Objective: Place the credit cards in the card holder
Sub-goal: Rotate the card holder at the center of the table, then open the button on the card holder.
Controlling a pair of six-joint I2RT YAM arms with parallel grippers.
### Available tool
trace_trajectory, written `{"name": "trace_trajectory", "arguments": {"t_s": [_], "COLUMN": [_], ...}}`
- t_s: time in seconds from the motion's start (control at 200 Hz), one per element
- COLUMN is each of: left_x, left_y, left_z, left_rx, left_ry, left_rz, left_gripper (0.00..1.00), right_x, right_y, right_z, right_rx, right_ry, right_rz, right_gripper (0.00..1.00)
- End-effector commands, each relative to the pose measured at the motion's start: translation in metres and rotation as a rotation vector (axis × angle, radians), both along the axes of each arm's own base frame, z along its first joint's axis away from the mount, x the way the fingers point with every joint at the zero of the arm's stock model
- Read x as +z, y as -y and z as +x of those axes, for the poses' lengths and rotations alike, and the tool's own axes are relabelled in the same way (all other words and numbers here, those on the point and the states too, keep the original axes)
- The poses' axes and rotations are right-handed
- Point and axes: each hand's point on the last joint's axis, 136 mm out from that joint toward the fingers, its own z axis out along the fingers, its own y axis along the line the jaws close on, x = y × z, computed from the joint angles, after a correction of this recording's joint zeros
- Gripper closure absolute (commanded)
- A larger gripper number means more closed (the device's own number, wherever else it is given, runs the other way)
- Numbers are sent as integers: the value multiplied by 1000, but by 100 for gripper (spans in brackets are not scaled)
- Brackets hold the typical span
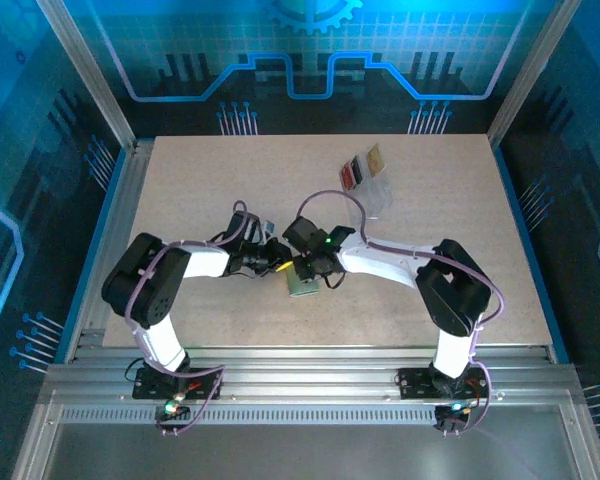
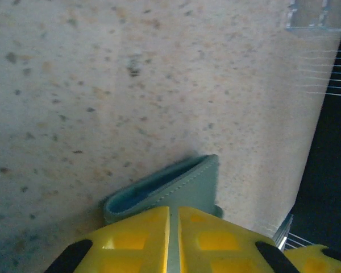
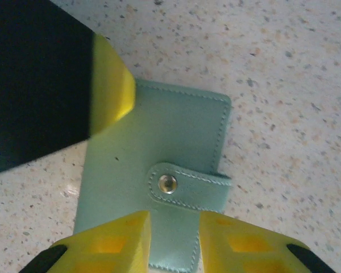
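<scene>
Grey-green card holder point(image 3: 159, 136) is found at the meeting point of both grippers, just below the middle of the top view point(image 1: 302, 286). It is closed, its strap tab point(image 3: 196, 187) fastened by a metal snap point(image 3: 168, 183).

In the left wrist view the left gripper point(image 2: 173, 211) is nearly pressed together at the bottom of the frame. A thin green sliver of the card holder point(image 2: 176, 185) is pinched between its yellow fingers point(image 2: 136, 236). The holder is seen edge-on there, its fold gaping slightly. In the right wrist view one of those fingers point(image 3: 109, 85) is shown against the holder's upper left corner.

The right gripper point(image 3: 175, 219) is seen at the lower edge of its own view. Its jaws are set slightly apart over the holder's lower edge, and nothing is pinched between them.

From above, the left arm point(image 1: 145, 285) at lower left and the right arm point(image 1: 455, 285) at lower right are each bent at a raised elbow, forearms turned inward. Bare table point(image 1: 210, 190) is open all round the holder. The table's edge and a metal rail point(image 2: 284, 227) are shown at the lower right of the left wrist view.

Farther up, right of centre, the credit cards point(image 1: 362, 167), red, dark and tan, are set in a clear plastic stand point(image 1: 380, 195), well apart from the holder.
</scene>
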Motion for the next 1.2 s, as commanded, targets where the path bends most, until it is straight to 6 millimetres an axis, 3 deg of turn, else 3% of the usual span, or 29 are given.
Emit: {"name": "trace_trajectory", "arguments": {"t_s": [0.0,0.21,0.53,0.645,0.785,0.875,1.041,1.196], "left_x": [-7,-27,-32,-35,-39,-44,-55,-68], "left_y": [4,-3,-6,-7,-8,-10,-15,-21], "left_z": [-2,-15,-23,-24,-25,-26,-29,-32], "left_rx": [-17,-20,-24,-23,-28,-29,-23,-11], "left_ry": [-3,-29,-31,-36,-39,-47,-64,-89], "left_rz": [-17,7,17,21,36,52,90,127], "left_gripper": [88,88,88,88,89,89,89,92], "right_x": [-3,-23,-49,-61,-70,-65,-37,-22], "right_y": [-11,-15,-6,3,15,17,15,20], "right_z": [6,5,9,7,8,8,5,-2], "right_rx": [38,54,28,-1,-31,-29,-7,-25], "right_ry": [-23,-59,-22,-1,19,32,49,-30], "right_rz": [20,9,-67,-128,-173,-179,-139,57], "right_gripper": [70,64,60,66,85,100,100,100]}}
